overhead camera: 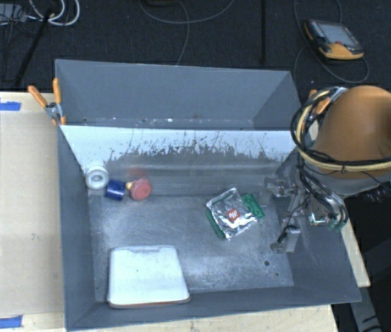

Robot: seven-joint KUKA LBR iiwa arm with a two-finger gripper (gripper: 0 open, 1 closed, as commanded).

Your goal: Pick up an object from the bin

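The gripper (287, 237) hangs low at the frame's right, just beside the crinkled silver-and-green foil packet (233, 214) lying right of centre in the bin (182, 95) — jaws released or clenched, I cannot tell — so a clean pick likely means centring over the packet's puffed middle before descending.

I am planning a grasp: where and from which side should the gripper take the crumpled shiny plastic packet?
Probably pinch a raised fold on the edge of the crumpled shiny plastic packet nearest the gripper, coming down from that side. It lies crinkled and alone.
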